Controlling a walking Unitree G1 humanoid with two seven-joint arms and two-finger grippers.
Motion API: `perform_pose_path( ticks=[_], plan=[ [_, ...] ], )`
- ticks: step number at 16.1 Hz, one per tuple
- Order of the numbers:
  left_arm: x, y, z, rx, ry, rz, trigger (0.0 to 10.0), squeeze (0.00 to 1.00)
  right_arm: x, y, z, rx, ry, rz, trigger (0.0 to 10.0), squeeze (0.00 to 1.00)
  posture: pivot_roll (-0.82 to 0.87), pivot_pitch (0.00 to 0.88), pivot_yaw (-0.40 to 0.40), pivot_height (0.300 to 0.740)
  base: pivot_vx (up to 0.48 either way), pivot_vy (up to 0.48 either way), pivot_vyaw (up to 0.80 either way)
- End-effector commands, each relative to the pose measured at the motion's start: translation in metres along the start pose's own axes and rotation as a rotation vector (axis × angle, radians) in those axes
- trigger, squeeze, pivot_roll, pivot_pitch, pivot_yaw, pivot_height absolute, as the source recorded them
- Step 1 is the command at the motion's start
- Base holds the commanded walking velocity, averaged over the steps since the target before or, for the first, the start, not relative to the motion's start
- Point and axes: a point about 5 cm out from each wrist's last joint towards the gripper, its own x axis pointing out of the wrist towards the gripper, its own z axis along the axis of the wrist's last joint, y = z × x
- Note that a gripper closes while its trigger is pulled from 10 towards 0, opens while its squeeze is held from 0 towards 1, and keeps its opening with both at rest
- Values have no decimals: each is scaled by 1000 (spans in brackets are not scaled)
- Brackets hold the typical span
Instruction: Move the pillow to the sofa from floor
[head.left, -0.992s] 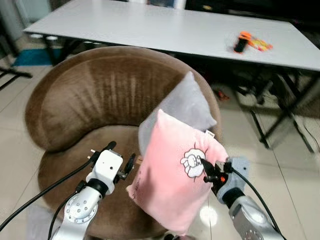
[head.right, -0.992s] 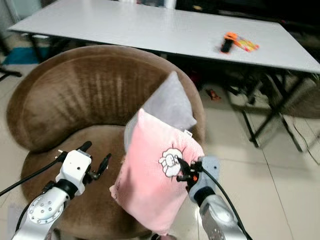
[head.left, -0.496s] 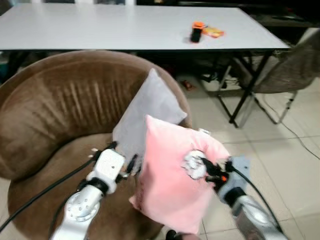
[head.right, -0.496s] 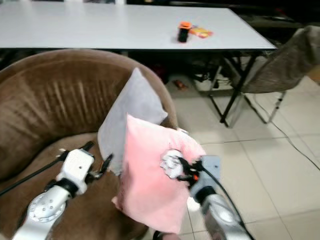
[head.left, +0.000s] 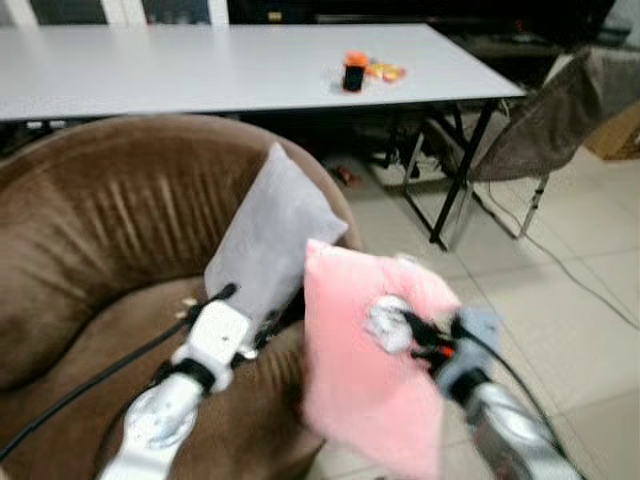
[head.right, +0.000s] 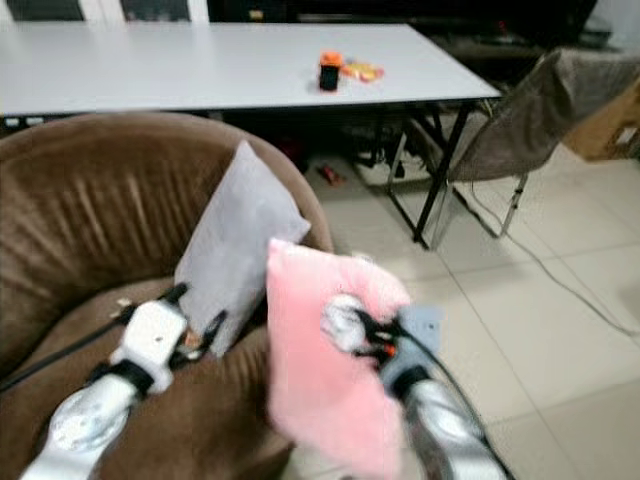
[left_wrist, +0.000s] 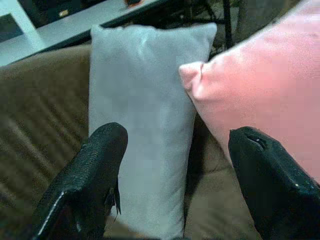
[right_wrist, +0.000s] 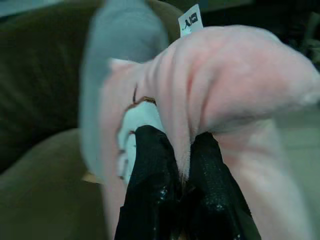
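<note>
Sofa (head.left: 90, 250) on my left carries a grey pillow (head.left: 270, 235), and my left gripper (left_wrist: 175, 165) hovers spread wide just before it. To the right, my right gripper (right_wrist: 180, 170) is pinched tight on the pink pillow (head.left: 375, 370), hanging off the floor at the sofa's right edge.

A long white desk (head.left: 200, 70) stands at the back, carrying a small black-and-orange object (head.left: 354, 72) beside something yellow and orange (head.left: 385, 71). To its right, a chair draped in brown cloth (head.left: 545, 120) stands on the tiled floor (head.left: 570, 300).
</note>
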Motion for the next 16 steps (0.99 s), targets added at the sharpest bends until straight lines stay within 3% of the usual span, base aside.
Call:
perform_pose_path(
  ticks=[1,7,10,15,16],
  plan=[
    [2,-3,4,-6,-18,-11,10000,0,-1,-5,8,-21,-28,0,10000,0,47,0,-22,740,0,-431,0],
    [-3,-1,2,-24,-7,-18,10000,0,3,-2,2,-45,4,63,10000,0,65,0,-19,740,0,-361,0],
    [-6,0,1,-36,21,-3,10000,0,8,7,4,-78,-2,163,10000,0,85,0,-28,740,0,480,800],
    [-11,1,1,-36,32,18,10000,0,14,10,4,-87,9,207,10000,0,111,0,-46,740,0,480,800],
    [-11,3,4,10,18,17,10000,0,17,9,4,-78,1,195,10000,0,111,0,-43,740,0,0,800]
  ],
)
